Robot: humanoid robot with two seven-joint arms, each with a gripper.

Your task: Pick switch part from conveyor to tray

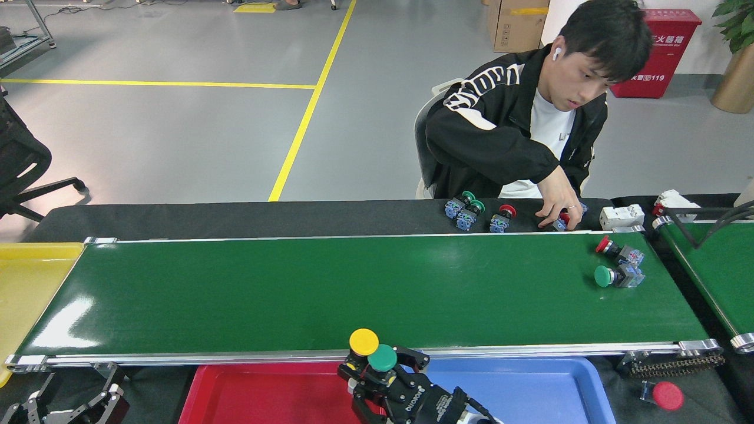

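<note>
The conveyor (294, 288) is the long dark-green belt across the middle. My right gripper (382, 364) hangs past its near rail, above the seam between the red tray (259, 394) and the blue tray (530, 388). It is opening to release two switch parts (373, 350), one with a yellow and one with a green round cap. Two more switch parts lie at the belt's right end, a red-capped one (618, 252) and a green-capped one (615, 275). My left gripper (65, 406) sits low at the bottom left, its fingers spread, nothing between them.
A person sits behind the belt with a hand (559, 209) on the black table among several switch parts (468, 212). A yellow tray (29, 282) stands at the left end. A second green belt (716, 265) runs at the right. A red-capped part (662, 394) lies at bottom right.
</note>
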